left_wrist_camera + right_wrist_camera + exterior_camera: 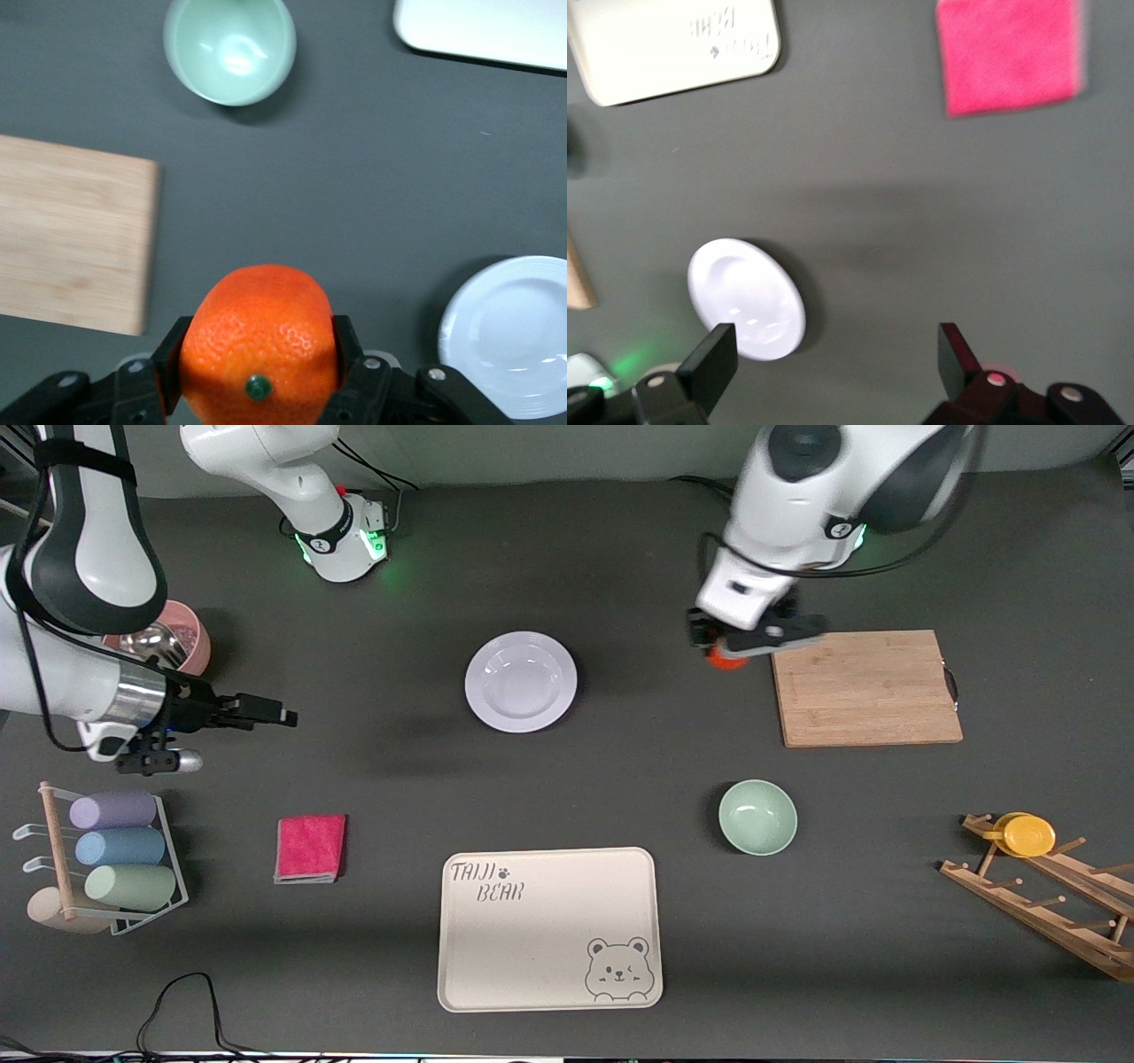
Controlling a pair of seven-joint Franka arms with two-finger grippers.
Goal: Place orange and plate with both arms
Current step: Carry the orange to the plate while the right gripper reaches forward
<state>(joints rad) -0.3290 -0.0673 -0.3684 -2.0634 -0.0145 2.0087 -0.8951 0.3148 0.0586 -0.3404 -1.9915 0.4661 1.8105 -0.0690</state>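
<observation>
My left gripper (737,648) is shut on the orange (725,659), a small bright-orange fruit, and holds it in the air over the dark table, just off the corner of the wooden cutting board (864,686). In the left wrist view the orange (259,345) fills the space between the two black fingers (170,363). The pale lavender-white plate (521,682) lies empty on the table near its middle, apart from both grippers, and also shows as the plate (518,336) and the plate (747,299). My right gripper (276,715) hangs open over the right arm's end of the table, with nothing between its fingers (713,359).
A mint-green bowl (757,817) and a cream bear tray (549,928) lie nearer the front camera than the plate. A pink cloth (310,849) and a rack of rolled towels (115,859) sit toward the right arm's end. A wooden rack with a yellow cup (1028,834) stands toward the left arm's end.
</observation>
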